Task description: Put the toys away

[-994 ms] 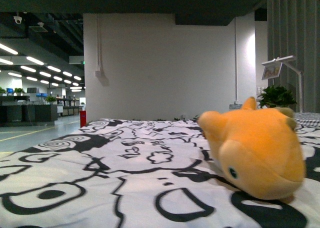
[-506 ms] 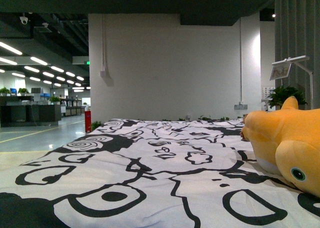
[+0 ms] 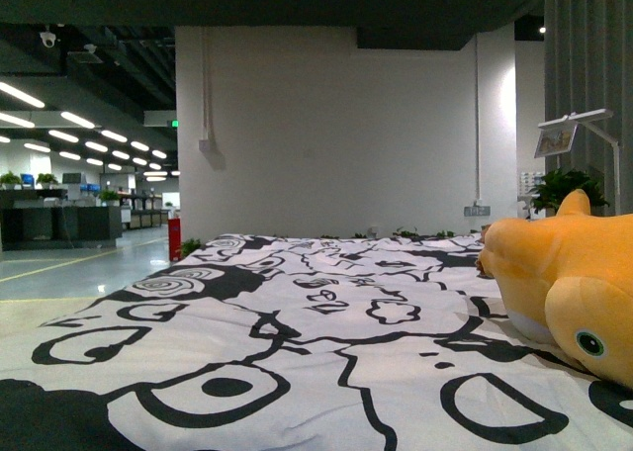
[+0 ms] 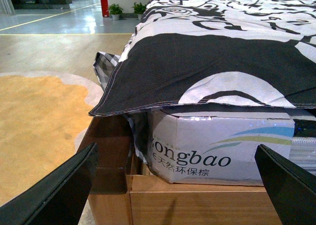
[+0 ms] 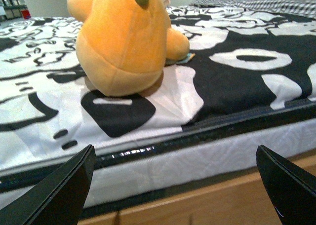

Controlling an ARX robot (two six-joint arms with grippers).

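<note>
The toy [image 3: 564,293] is a yellow-orange plush animal lying on the bed's black-and-white patterned sheet [image 3: 297,322] at the right of the front view, partly cut off by the picture's edge. Neither arm shows in that view. In the right wrist view the toy [image 5: 123,42] rests near the bed's edge. My right gripper [image 5: 175,147] is open, level with the mattress side [image 5: 207,153], short of the toy, and holds nothing. My left gripper [image 4: 176,146] is open and empty, facing a white printed box [image 4: 217,151] under the sheet's corner [image 4: 207,62].
A wooden bed frame [image 4: 197,200] runs below the box and below the mattress [image 5: 222,200]. An orange rug [image 4: 39,126] covers the floor beside the bed. Behind the bed stand a white wall [image 3: 336,135], a lamp [image 3: 579,125] and a potted plant [image 3: 559,186].
The front view shifted between one second and half a second ago, so the toy now shows further right and partly cut off. Nothing has changed since.
</note>
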